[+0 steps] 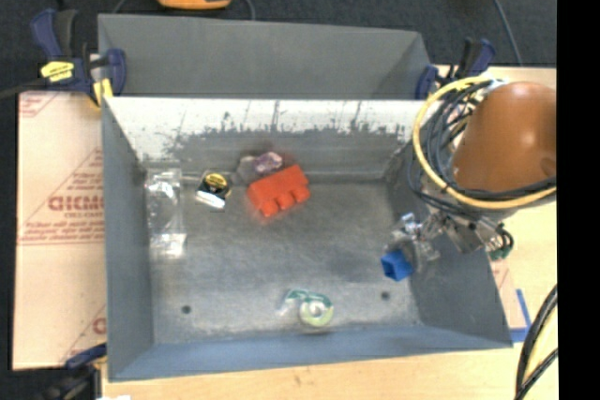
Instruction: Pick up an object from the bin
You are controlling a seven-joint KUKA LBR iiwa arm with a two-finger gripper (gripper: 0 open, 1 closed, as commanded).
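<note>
Blue block (396, 266), small and squarish, lies at four o'clock on the bin (281, 70) floor, near the foot of the right wall, with bare floor open toward nine o'clock. The pincer (415, 237) hangs just at its one-o'clock side; whether it is apart or together I cannot tell. A black-and-yellow thing (214, 187) at ten o'clock bears markings too small to read.
</note>
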